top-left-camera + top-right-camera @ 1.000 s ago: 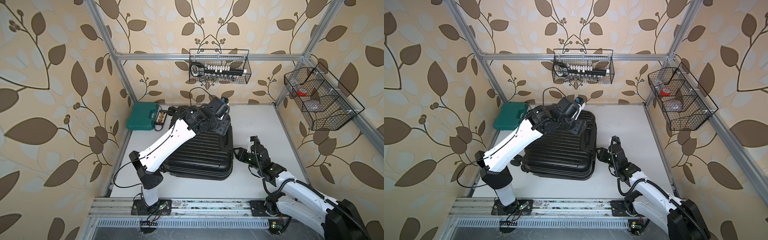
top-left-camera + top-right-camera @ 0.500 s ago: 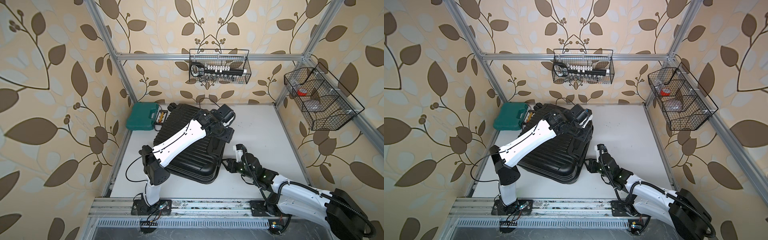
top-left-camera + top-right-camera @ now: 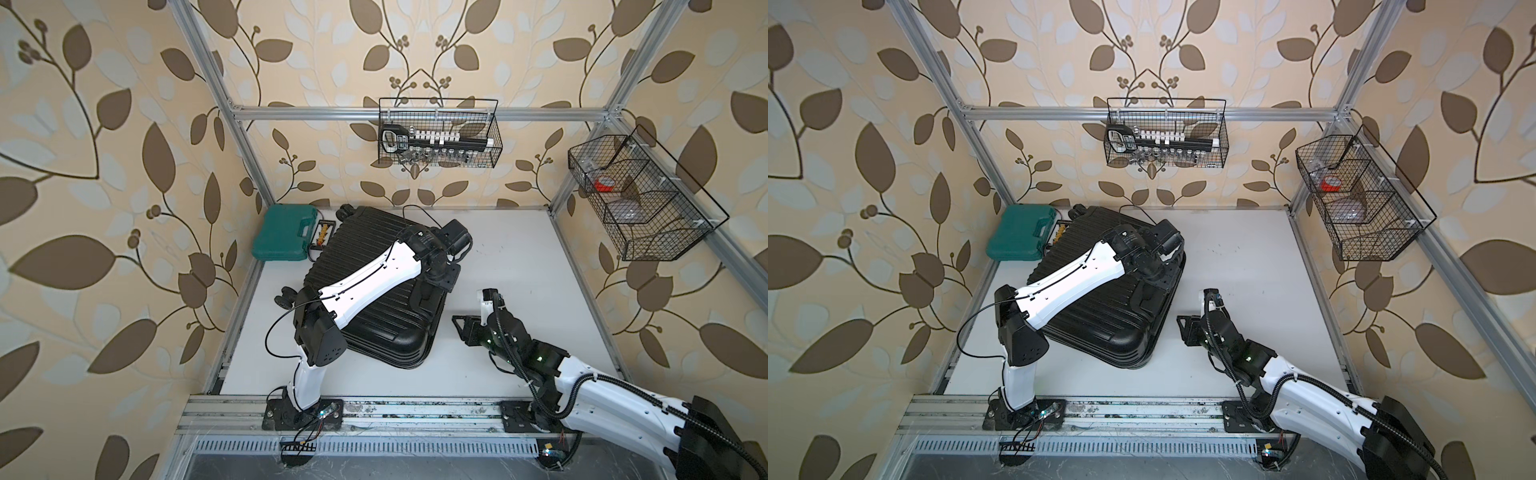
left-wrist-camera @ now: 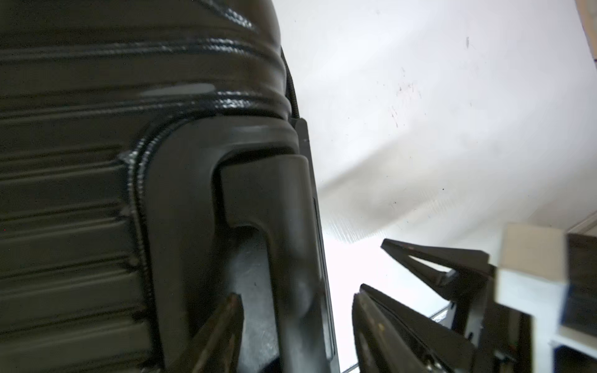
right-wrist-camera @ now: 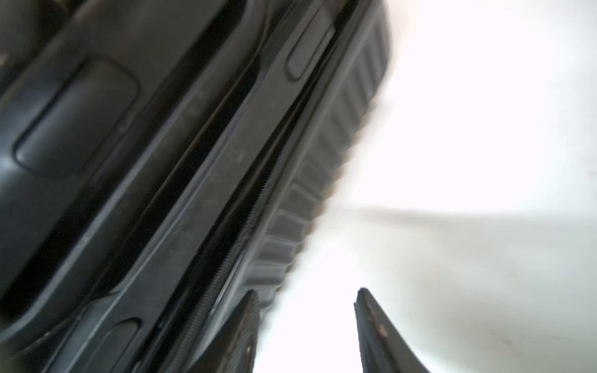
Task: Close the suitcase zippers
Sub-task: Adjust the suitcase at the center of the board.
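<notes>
The black ribbed suitcase [image 3: 374, 332] [image 3: 1100, 328] lies flat and skewed on the white table. My left arm reaches across it. The left gripper [image 3: 432, 293] [image 4: 297, 297] is open at the case's right side, its jaws straddling the side handle [image 4: 258, 193], with a gap showing on the outer side. A stretch of zipper track [image 5: 258, 206] runs along the seam in the right wrist view; no pull is visible. The right gripper [image 3: 462, 328] [image 5: 307, 294] is open and empty, low over the table just right of the case's edge, one fingertip [image 5: 248, 310] close to the ribbed shell.
A teal tool case [image 3: 286, 232] and a small bit holder [image 3: 323, 235] sit at the back left against the suitcase. Wire baskets hang on the back wall [image 3: 438, 137] and the right wall [image 3: 640, 199]. An aluminium rail [image 3: 395, 411] borders the front.
The suitcase swung from square to skewed. My left gripper came down to the side handle and narrowed. The right gripper moved in low, then backed off rightward.
</notes>
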`<state>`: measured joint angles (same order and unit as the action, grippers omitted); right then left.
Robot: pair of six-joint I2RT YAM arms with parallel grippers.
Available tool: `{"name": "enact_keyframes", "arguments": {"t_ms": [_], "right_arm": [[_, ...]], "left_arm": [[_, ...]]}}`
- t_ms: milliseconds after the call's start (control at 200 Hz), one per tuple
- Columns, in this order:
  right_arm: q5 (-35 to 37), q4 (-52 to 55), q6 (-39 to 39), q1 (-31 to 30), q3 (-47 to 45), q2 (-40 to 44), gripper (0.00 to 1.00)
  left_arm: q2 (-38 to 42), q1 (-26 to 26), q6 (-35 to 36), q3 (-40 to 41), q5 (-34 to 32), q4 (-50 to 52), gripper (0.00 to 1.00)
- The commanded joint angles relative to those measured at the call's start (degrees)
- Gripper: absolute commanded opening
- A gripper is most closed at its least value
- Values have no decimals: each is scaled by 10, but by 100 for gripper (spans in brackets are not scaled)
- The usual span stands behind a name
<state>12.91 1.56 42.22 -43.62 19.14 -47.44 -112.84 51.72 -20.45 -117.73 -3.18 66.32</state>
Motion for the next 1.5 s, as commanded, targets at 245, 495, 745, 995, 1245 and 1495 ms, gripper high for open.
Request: {"name": "enact_keyframes", "arguments": {"t_ms": [245,495,745,995,1245,1495], "right_arm": [[-17,133,-76,151,55,54,50],[-26,181,-110,234,109,46,50],[-32,217,-155,328,156,30,51],[-55,226,-179,413,179,4,51],[-68,223,-188,441,188,-22,52],[-83,212,-196,453,185,-33,52]], "left_arm": [[-31,16,50,40,3,22,47],[-50,59,133,10,-3,35,26],[-37,60,212,11,74,27,19],[-27,60,312,15,139,33,7],[-26,62,419,11,156,41,9],[1,63,587,29,201,45,9]]}}
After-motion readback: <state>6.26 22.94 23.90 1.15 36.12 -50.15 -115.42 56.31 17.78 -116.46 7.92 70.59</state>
